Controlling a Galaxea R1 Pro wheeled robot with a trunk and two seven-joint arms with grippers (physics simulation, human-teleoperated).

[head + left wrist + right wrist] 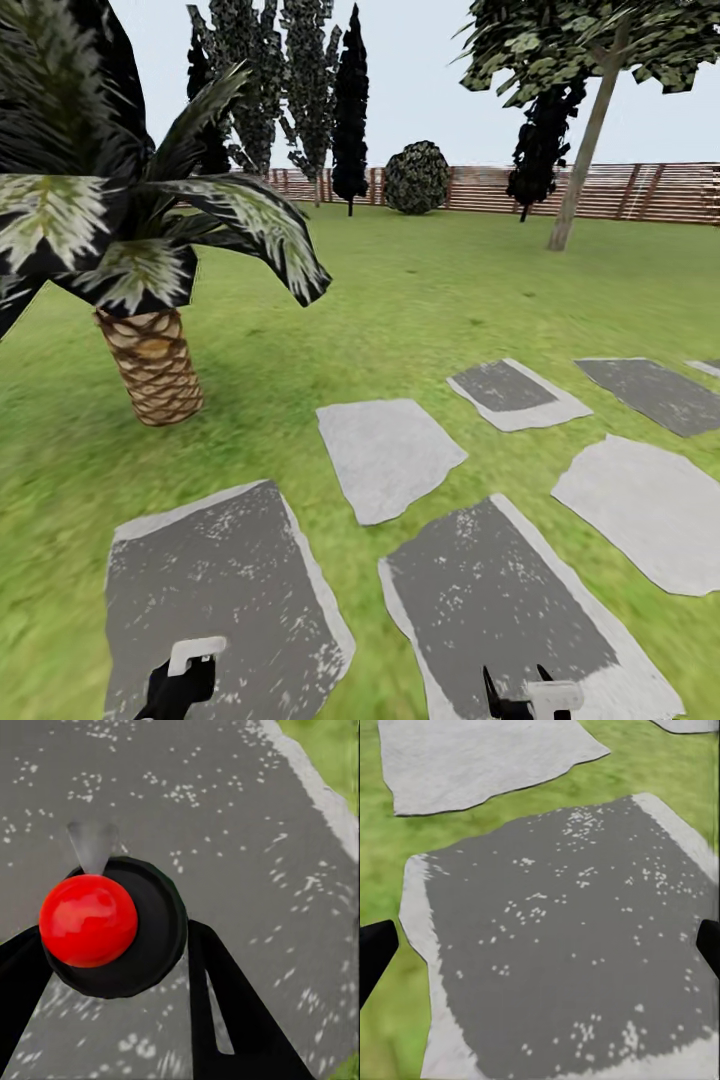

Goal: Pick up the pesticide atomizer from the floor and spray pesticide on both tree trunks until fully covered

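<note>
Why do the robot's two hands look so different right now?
The left hand is shut on the pesticide atomizer, whose red top sits between its black fingers in the left wrist view; the right hand holds nothing. The left hand's fingers press close around the bottle, while the right hand's fingers are spread wide apart at the picture's edges. Both hands hang over dark speckled paving stones.

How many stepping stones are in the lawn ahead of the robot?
7 stepping stones: two dark nearest, left and right; two pale, centre and right; two dark farther back; a sliver at the right edge. More may lie outside the view.
</note>
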